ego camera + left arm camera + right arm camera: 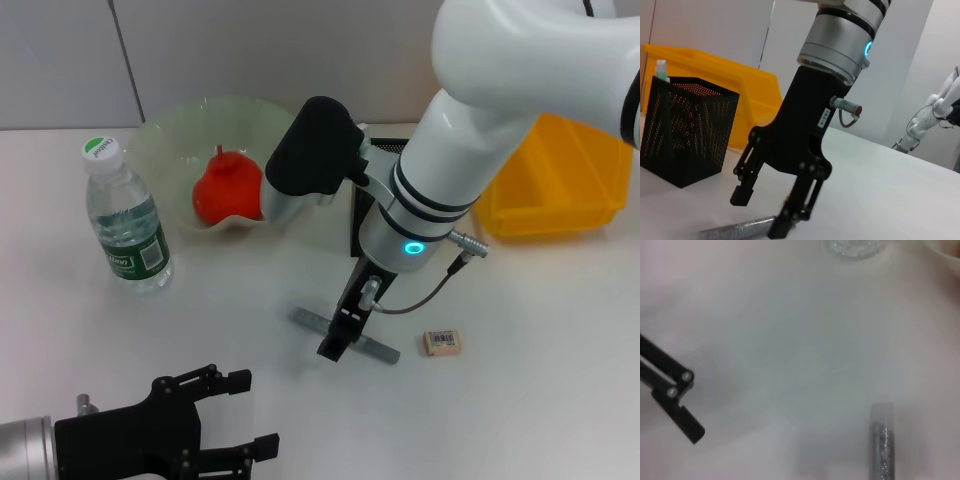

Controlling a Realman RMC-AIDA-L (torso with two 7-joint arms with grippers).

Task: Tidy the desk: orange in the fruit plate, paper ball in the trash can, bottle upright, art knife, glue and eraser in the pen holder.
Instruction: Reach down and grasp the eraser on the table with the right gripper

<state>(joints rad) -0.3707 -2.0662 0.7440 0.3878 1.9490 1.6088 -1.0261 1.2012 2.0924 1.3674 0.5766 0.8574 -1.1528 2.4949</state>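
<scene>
The grey art knife [378,349] lies flat on the white desk; it also shows in the left wrist view [735,230] and the right wrist view [882,445]. My right gripper [332,348] is open and low over the knife's middle, with one fingertip [781,227] at the knife. The eraser [442,342] lies to its right. The orange [228,188] sits in the glass fruit plate [170,130]. The bottle [125,215] stands upright. The black mesh pen holder [685,130] holds a glue stick [661,67]. My left gripper [250,412] is open and empty at the front left. No paper ball is in view.
A yellow bin [555,180] stands at the back right, to the right of the pen holder [357,215]. The right arm's white body hangs over the desk's middle.
</scene>
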